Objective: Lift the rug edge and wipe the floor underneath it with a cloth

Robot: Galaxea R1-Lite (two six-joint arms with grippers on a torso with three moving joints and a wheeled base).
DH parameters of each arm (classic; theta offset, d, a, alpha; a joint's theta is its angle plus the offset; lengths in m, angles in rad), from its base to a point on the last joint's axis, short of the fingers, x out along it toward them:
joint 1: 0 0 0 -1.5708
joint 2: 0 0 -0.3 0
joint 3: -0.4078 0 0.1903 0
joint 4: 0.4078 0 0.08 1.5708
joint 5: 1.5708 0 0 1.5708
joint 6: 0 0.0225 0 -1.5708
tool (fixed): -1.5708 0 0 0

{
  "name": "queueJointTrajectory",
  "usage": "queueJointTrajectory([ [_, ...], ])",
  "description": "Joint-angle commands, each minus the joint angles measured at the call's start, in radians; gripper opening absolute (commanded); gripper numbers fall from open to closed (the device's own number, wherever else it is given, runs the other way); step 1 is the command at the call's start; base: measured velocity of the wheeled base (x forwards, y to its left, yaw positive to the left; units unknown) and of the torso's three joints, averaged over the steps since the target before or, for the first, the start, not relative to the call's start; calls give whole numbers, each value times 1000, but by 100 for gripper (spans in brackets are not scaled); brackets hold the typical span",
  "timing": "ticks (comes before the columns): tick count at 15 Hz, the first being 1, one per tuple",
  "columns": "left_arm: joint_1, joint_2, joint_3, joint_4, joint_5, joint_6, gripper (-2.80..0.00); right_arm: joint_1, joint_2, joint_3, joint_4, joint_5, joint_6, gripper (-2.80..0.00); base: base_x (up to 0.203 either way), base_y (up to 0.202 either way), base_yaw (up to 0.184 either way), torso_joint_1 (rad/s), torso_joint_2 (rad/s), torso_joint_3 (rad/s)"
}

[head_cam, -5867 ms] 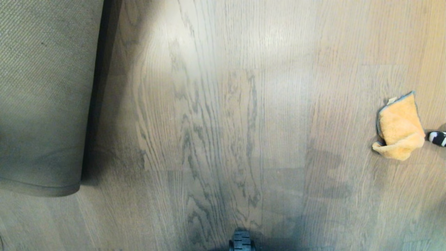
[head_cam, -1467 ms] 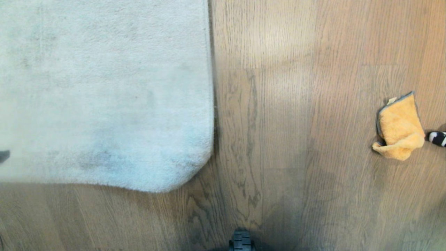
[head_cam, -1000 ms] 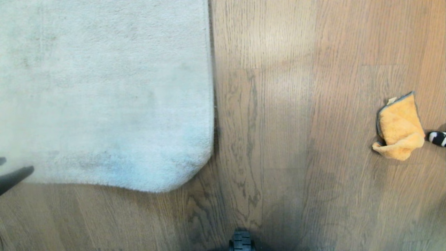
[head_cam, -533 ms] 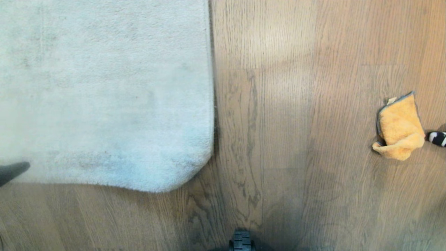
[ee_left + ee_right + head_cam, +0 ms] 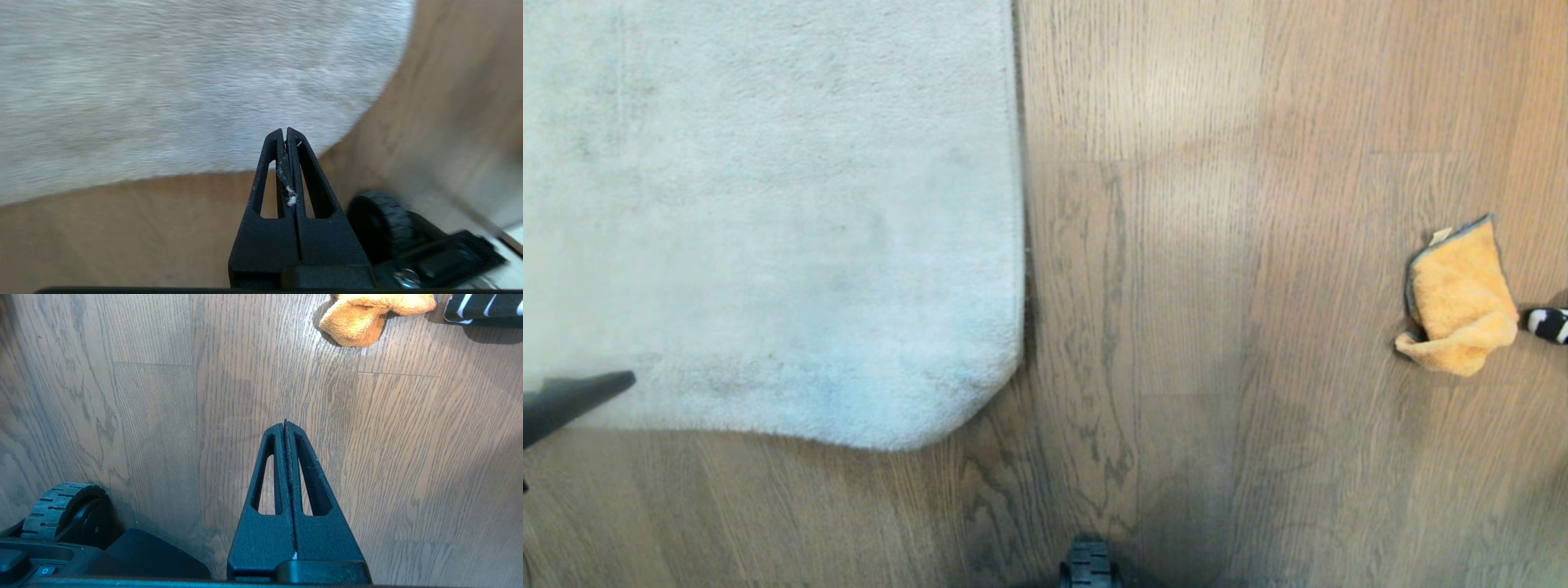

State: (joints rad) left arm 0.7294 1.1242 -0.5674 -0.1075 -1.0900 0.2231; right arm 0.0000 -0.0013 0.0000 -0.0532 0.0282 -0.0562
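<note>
At frame edge, left end effector half cut off

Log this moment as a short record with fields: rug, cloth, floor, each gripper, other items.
rug: lying flat, pile side up, rounded corner toward the robot
cloth: crumpled on the floor, far right, untouched
floor: bare wood planks between rug and cloth
left gripper: shut, empty, over the rug's near edge
right gripper: shut, empty, parked above bare floor
other: black-and-white striped item beside the cloth
</note>
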Motion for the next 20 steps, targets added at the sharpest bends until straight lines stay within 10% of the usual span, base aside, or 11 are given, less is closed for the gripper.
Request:
queueJointTrajectory([
  [1,-131,-14,5,2,23,-19,-280,0,1,0,0,1,-1,-280,0,0,0,0,0,0],
  [5,-453,17,-4,35,246,-34,-280,0,1,0,0,1,-1,-280,0,0,0,0,0,0],
  [9,-665,69,68,84,319,-27,-280,0,1,0,0,1,-1,-280,0,0,0,0,0,0],
  [20,-756,446,129,28,348,214,-280,0,3,0,0,1,-1,-280,0,0,0,0,0,0],
])
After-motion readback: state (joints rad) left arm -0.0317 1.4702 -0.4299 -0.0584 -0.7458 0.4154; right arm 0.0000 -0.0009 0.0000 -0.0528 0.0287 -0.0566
